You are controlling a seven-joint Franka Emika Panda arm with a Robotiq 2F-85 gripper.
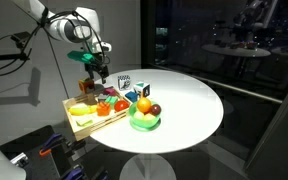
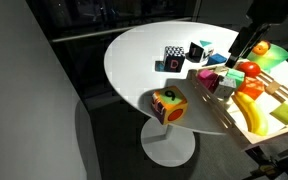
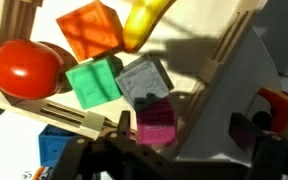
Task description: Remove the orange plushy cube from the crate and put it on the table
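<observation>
The orange plushy cube (image 3: 89,30) lies in the crate (image 3: 14,25), left of a yellow banana (image 3: 144,20) and beyond a green cube (image 3: 94,82). The gripper (image 1: 96,68) hovers above; the jaws are fully open. Centre over the cube, descend vertically, avoid neighbouring toys.

In the wrist view, the dark Robotiq gripper (image 3: 169,150) is cut off by the bottom edge, but its finger gap is fully open. The light wooden slatted crate (image 2: 246,118) runs off the frame's top edge.
</observation>
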